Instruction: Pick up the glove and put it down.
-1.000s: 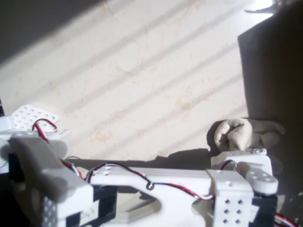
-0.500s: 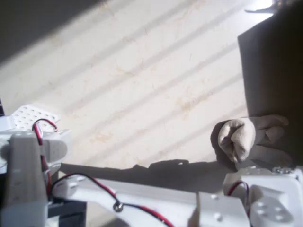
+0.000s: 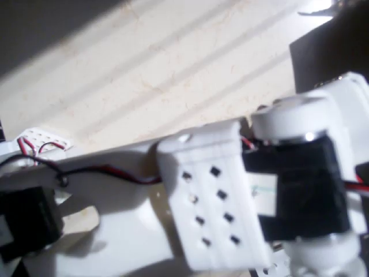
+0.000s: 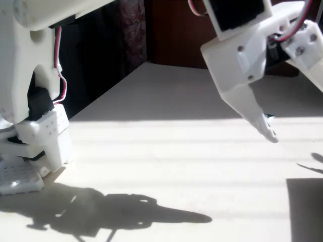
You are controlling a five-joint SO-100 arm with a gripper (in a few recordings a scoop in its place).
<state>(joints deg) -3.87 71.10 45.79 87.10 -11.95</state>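
Observation:
The glove is hidden: in the overhead view my white arm (image 3: 230, 196) has risen close to the camera and covers the spot at the right where it lay. In the fixed view my gripper (image 4: 299, 115) hangs high above the sunlit table (image 4: 166, 151). One long white finger (image 4: 252, 108) points down and to the right. The other jaw slants away toward the right edge, and its tip is cut off. Nothing shows between the jaws, which stand apart.
A white perforated plate (image 4: 17, 181) lies at the arm's base (image 4: 35, 101) on the left, also seen as the plate (image 3: 37, 138) in the overhead view. A dark wall (image 3: 328, 52) stands behind the table's far edge. The arm's shadow (image 4: 126, 209) falls across the near table.
The arm rose from low beside the glove toward the overhead camera. Its wrist now blocks the glove, which lay bare on the table half a second ago.

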